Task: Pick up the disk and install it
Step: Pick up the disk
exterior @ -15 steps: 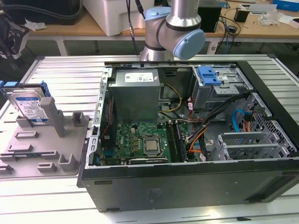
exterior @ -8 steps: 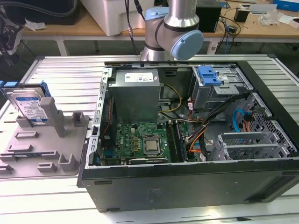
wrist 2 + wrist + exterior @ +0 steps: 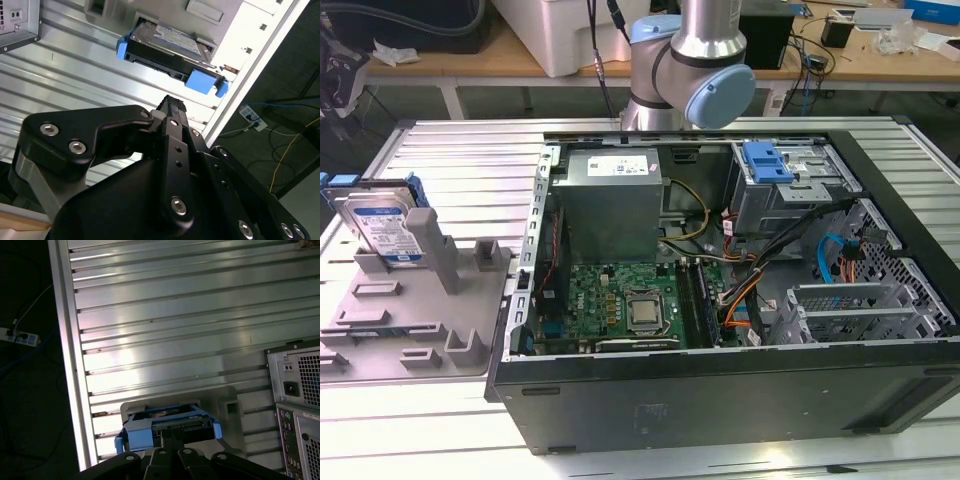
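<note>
Disk (image 3: 382, 225), a flat silver metal hard drive in a blue plastic bracket, stands on edge in a grey plastic holder (image 3: 420, 330) by the aluminium bench's (image 3: 470, 150) edge, its rim offered for grasping; alongside, the black computer case (image 3: 720, 390) lies open, baring its grey metal drive cage (image 3: 790, 200); behind, the robot arm's (image 3: 705, 40) black gripper (image 3: 170, 105), empty with jaws drawn together, points at the disk

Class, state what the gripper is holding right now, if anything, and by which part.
Nothing is held. The disk stands on edge in the grey holder, and the gripper hangs clear of it.
</note>
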`<state>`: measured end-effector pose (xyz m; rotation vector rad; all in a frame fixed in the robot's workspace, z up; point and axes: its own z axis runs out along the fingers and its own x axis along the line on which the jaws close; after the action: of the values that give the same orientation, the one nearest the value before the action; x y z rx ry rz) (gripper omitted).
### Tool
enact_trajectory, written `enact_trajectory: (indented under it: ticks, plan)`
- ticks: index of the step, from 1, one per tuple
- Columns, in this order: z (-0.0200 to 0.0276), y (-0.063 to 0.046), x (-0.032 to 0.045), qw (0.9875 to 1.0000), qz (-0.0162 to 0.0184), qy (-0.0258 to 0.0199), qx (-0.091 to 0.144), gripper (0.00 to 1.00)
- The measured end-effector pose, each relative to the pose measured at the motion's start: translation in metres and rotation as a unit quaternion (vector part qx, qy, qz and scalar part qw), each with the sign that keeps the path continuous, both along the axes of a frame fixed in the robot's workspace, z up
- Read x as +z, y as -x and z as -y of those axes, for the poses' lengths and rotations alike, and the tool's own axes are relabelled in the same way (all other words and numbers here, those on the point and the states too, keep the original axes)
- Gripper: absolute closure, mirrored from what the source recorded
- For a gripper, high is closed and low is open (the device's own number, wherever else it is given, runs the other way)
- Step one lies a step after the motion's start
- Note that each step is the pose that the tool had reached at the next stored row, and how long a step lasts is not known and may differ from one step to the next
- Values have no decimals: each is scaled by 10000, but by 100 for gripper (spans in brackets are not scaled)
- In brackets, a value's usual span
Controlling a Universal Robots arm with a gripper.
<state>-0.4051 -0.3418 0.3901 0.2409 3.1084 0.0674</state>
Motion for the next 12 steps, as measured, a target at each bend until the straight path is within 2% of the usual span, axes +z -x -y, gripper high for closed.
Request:
enact_trajectory:
  ticks: [12]
  plan:
    - [0,0,0,10000,0,0,-2,89]
